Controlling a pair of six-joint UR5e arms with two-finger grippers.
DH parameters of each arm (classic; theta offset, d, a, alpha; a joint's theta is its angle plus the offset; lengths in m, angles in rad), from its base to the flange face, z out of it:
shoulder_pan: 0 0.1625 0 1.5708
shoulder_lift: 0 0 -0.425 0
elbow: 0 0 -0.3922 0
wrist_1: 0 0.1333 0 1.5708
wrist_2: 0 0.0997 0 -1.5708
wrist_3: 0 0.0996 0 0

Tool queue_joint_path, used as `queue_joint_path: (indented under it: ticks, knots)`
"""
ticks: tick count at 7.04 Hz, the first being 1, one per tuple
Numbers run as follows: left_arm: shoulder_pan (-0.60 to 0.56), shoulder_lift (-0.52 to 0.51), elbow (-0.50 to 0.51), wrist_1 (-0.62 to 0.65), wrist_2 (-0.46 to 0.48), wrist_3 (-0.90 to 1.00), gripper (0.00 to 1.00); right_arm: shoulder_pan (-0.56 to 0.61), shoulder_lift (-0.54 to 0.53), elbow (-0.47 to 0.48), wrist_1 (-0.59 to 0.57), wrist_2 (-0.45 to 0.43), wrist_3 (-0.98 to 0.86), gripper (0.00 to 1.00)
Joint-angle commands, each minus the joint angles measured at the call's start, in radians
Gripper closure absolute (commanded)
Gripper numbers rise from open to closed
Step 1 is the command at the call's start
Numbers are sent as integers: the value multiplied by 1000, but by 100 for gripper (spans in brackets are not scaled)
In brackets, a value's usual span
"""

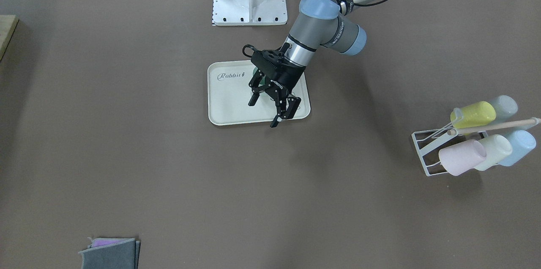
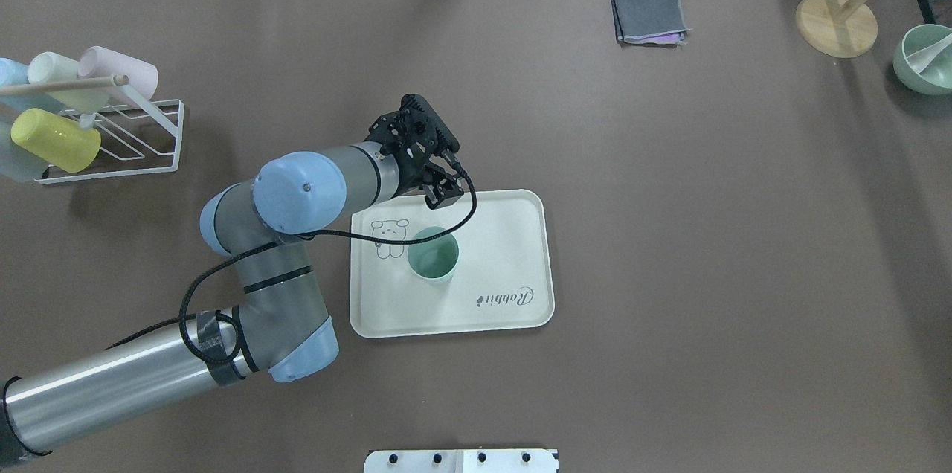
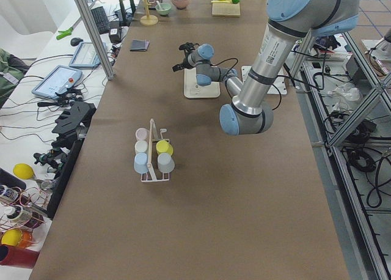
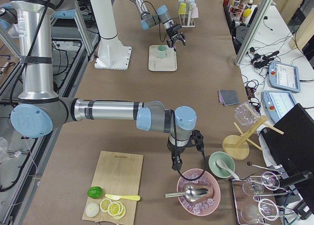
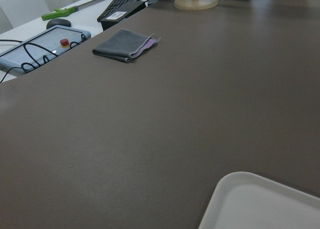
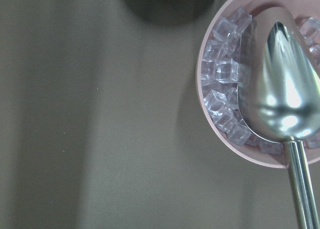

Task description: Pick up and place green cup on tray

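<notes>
The green cup [image 2: 433, 256] stands upright, mouth up, on the cream tray [image 2: 513, 235]. The tray lies about midway along the tabletop, nearer my own edge than the operators' edge. The cup sits near the tray's middle, just beside a small bunny drawing [image 2: 388, 236], and nothing is touching it.

My left pincer [image 1: 270, 110] hangs over the side of the tray that faces the operators' edge. Its jaws are spread wide, they hold nothing, and they are clear of the cup.

As I judge it, the task proper is done, since the cup is on the tray and out of my grip. All that seems left is to draw my left arm away from the tray without brushing the cup.

My right pincer [image 4: 177, 162] hangs near the tabletop's right end and shows only from the side camera. I cannot tell whether it is wide or narrow.

The one piece of writing I can read is the word "Rabbit" [image 2: 504, 298], in grey script along the tray's edge on my side. White lettering runs along the black body of my left pincer, but it is too small to make out.

A wire rack [image 2: 152, 110] of pastel cups stands toward the tabletop's left end. A folded grey cloth [image 2: 648, 15] lies near the operators' edge.
</notes>
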Motion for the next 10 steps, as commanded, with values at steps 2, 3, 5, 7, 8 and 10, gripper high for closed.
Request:
queue_joint_path:
  ticks: [2,3,5,7,8,10]
  knots:
    - [-156,-61,-87,599,3,1,1,0,0,2,1,0,0,0]
    - [-203,-67,-106,721,59,0,1,0,1,5,1,2,-1,0]
    - [-216,-38,-141,884,58,3,1,-2,3,10,4,19,-3,0]
    - [-221,66,-274,871,57,166,1,-2,1,12,4,22,-9,0]
    - [-277,95,-355,882,-9,260,1,-2,3,13,4,22,-11,0]
    - [-477,178,-376,876,-341,264,1,-6,1,39,1,36,-12,0]
